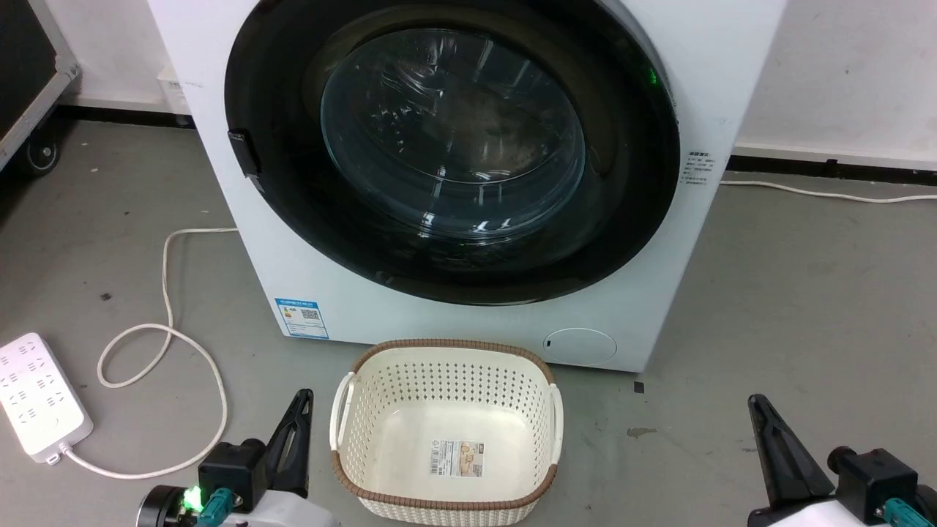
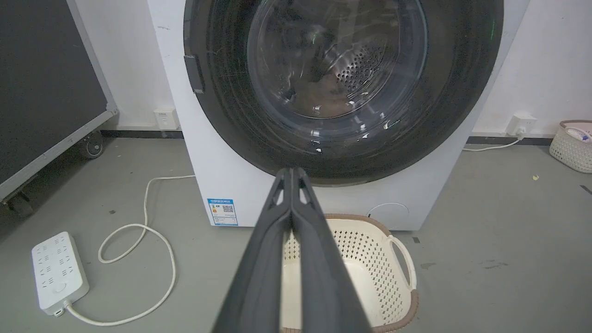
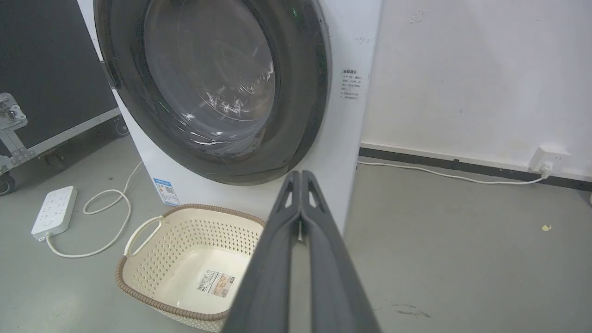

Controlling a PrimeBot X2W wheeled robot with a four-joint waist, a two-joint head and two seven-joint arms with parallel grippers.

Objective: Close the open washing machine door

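The washing machine door [image 1: 454,146] looks flush in the front of the washing machine [image 1: 439,322], beyond the laundry basket [image 1: 446,342]. It is stiff, glossy and probably slippery, so press its black rim near the left tab [image 1: 245,157], not the glass. The left hand [image 1: 293,432] and the right hand [image 1: 776,439] are pinched closed and empty.

White washing machine [image 1: 439,318] has black door [image 1: 629,190]; perforated cream basket [image 1: 448,386] seems brown-rimmed.
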